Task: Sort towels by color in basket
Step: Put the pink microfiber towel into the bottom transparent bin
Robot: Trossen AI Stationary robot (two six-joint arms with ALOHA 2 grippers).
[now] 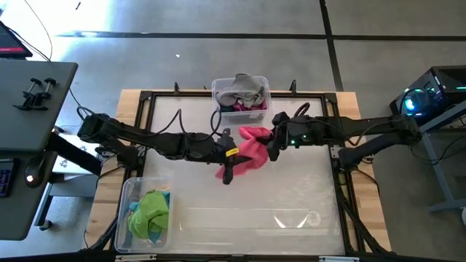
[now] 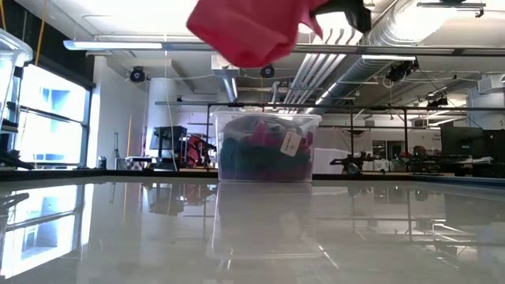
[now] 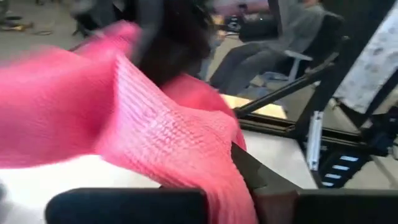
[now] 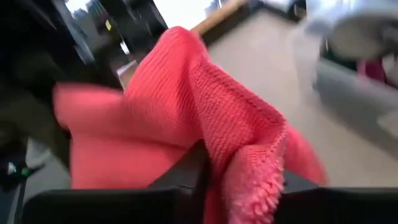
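Hanging in mid-frame of the high view, clear of the desk (image 1: 291, 196), the pink towel (image 1: 251, 149) is stretched between both pincers. It looks light, limp and knitted, so it should sag and fold rather than slip; an edge or corner is the best hold. The left pincer (image 1: 231, 161) is clenched on its lower end, the right pincer (image 1: 271, 142) is opening on its upper side. One bin (image 1: 263, 93) sits above centre, another (image 1: 125, 211) at lower left.
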